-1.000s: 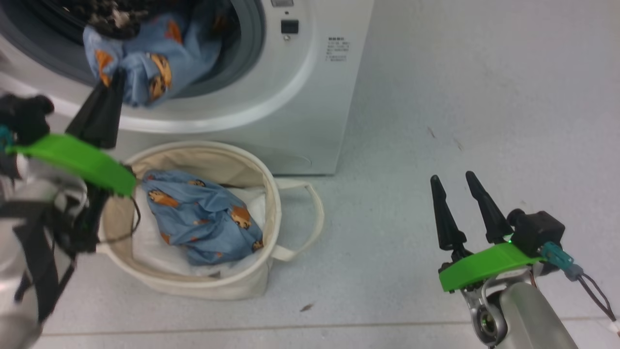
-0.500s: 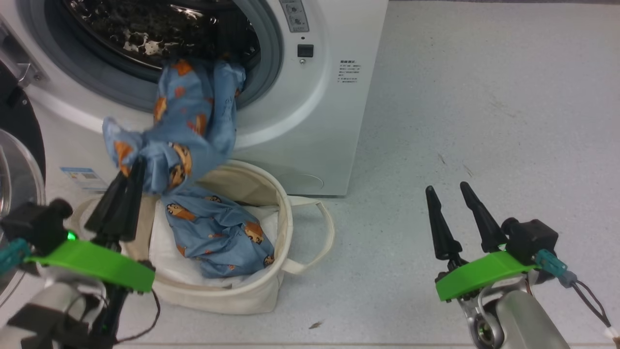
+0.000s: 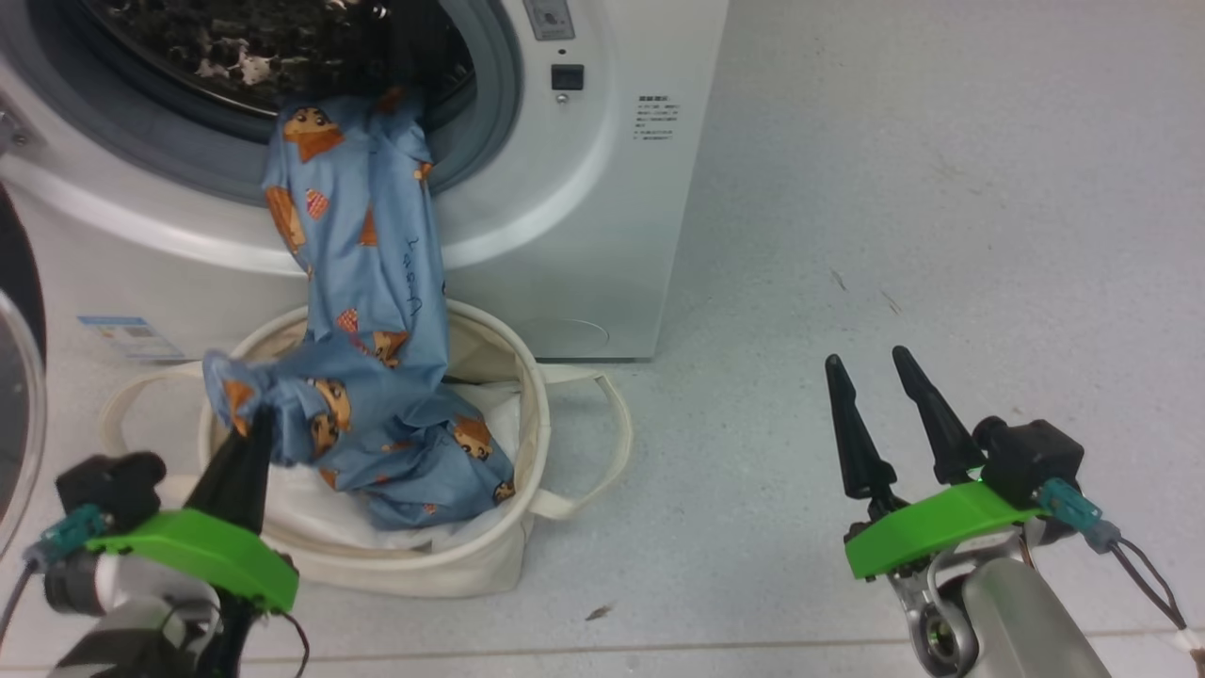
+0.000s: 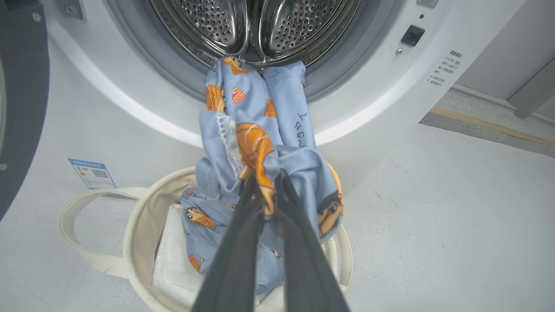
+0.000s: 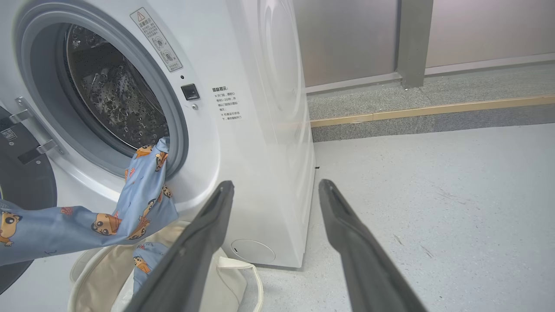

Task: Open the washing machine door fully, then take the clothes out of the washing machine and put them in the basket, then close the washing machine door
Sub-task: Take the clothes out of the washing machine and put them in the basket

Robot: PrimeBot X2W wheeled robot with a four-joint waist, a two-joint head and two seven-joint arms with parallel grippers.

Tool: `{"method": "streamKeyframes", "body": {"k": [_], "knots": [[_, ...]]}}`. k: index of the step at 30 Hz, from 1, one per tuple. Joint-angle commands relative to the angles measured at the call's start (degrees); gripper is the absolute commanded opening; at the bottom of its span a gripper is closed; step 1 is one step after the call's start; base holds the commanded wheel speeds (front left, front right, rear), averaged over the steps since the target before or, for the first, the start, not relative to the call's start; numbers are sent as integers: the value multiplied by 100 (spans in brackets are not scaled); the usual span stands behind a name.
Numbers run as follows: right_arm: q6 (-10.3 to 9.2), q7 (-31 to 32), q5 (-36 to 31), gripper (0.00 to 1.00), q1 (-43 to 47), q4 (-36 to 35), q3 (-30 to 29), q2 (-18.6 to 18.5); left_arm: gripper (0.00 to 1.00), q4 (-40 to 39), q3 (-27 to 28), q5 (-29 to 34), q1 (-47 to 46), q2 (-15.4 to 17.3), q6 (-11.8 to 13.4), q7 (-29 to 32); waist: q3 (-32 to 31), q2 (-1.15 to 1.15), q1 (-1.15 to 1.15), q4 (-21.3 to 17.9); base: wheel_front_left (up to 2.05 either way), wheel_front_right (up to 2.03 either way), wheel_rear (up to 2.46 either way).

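1. The left claw (image 3: 256,422) sits at 8 o'clock in the head view. It is pressed together on a fold of the clothes (image 3: 362,254), by the 9 o'clock rim of the basket (image 3: 529,405).
2. In the left wrist view, that claw (image 4: 265,184) has both fingers meeting on an orange-printed fold. The blue cloth (image 4: 256,117) bunches around the tips.
3. The clothes hang out of the drum (image 3: 282,38) at 12 o'clock. They cross the grey gasket (image 3: 490,113) and the front of the washer (image 3: 584,188), then run down into the basket and across to the claw.
4. A heap (image 3: 442,461) of the same print lies in the basket at 4 o'clock from the claw, on a white sheet (image 3: 301,490).
5. The basket stands on the floor (image 3: 847,188) just before the washer, with loop handles at its 3 and 9 o'clock sides.
6. The door (image 3: 17,311) is swung open at the 9 o'clock edge of the head view, with a blue sticker (image 3: 127,334) on the washer front beside it.
7. The right claw (image 3: 866,363) is at 4 o'clock in the head view, over bare floor and well apart from the basket. Its fingers are spread and hold nothing.
8. In the right wrist view, that claw (image 5: 276,184) points toward the washer's (image 5: 260,130) front corner. The clothes (image 5: 143,195) trail from the drum (image 5: 112,99) at 9 o'clock, and the basket (image 5: 99,268) is at 7 o'clock.
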Motion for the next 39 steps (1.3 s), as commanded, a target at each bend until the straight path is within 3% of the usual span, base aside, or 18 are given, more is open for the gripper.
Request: {"method": "streamKeyframes", "body": {"k": [1, 11, 18, 27, 39], "knots": [[5, -28, -38, 100, -144, -167, 129, 14, 0, 132, 253, 7, -283, 84, -117, -68, 31, 0, 0, -44, 0, 0, 0], [5, -28, -65, 100, -274, -272, 109, -12, 0, 2549, 65, -52, -880, -641, -848, -58, 403, 0, 0, -223, 0, 0, 0], [5, -28, -96, 100, -394, -396, 26, -24, 0, 3937, 10, -152, -1453, -980, -1135, -29, 854, 0, 0, -375, 0, 0, 0], [5, -28, -153, 100, -593, -631, -101, -53, 0, 4975, -24, -332, -1970, -1194, -1242, 192, 1498, 0, 0, -500, 0, 0, 0], [5, -28, -192, 100, -712, -869, -240, -35, 0, 5253, -105, -266, -2459, -1207, -1237, 118, 2150, 0, 0, -517, 0, 0, 0]]}}
